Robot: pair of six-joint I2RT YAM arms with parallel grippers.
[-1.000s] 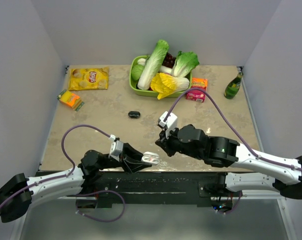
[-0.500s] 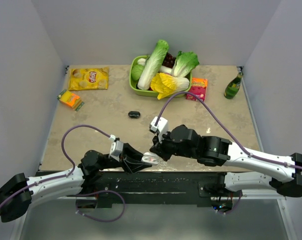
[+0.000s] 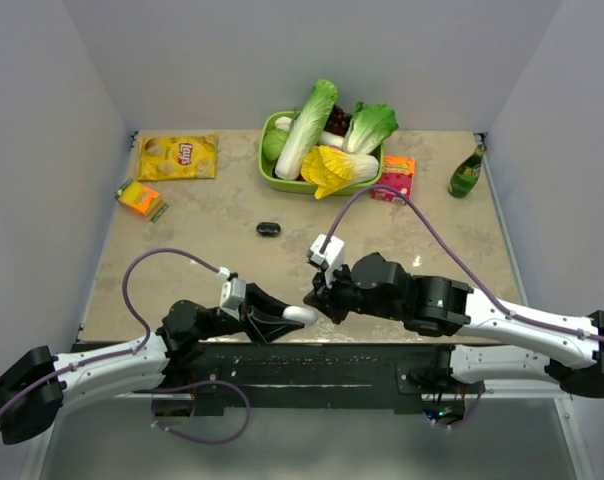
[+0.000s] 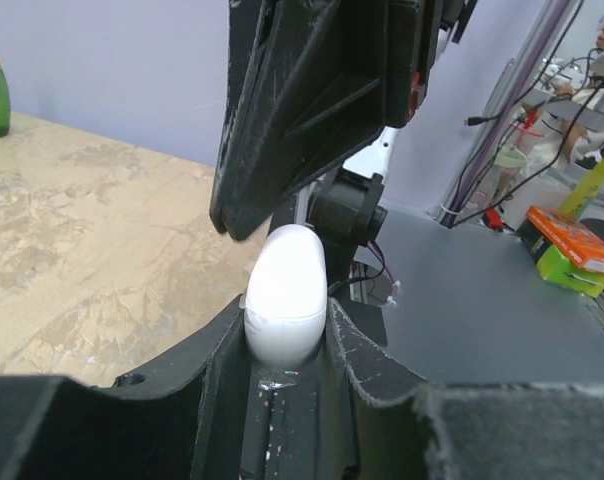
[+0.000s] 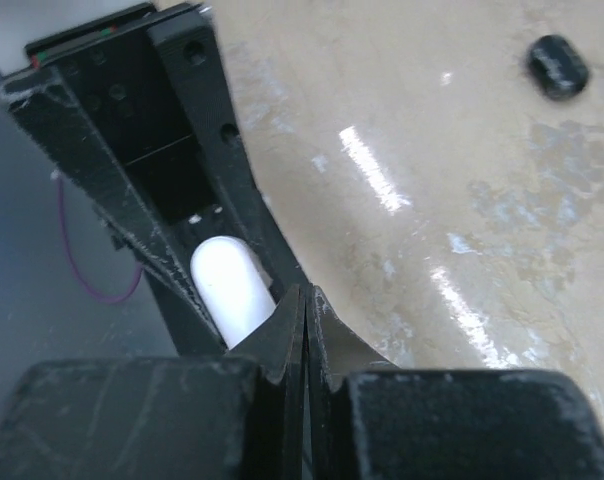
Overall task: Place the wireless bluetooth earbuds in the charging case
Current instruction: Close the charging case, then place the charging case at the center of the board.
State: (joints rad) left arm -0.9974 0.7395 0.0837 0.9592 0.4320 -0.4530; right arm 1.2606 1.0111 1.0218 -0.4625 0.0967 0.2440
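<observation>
My left gripper clamps the case by its two sides, partly closed on it, and holds it up over the near edge of the table, narrow end out. That keeps the case steady and lets my other arm work on its top. My right gripper is closed on nothing, its fingers pressed together into one blunt tip set against the upper end of the case. Whether it is touching or just beside it, I cannot tell. Closed fingers suit pushing rather than picking, so I judge this to be a press on the lid. The case shows as a smooth white oval with no seam open, and no earbuds are in sight. A small dark lump lies well apart on the table towards the far side. What it is, I cannot tell. A second ago my right gripper stood back and to the right of the case, which then showed a flat face with two dark hollows. Half a second ago that gripper was over the case. Now it has drawn slightly back and the hollows are gone from view. My left gripper has not moved.
</observation>
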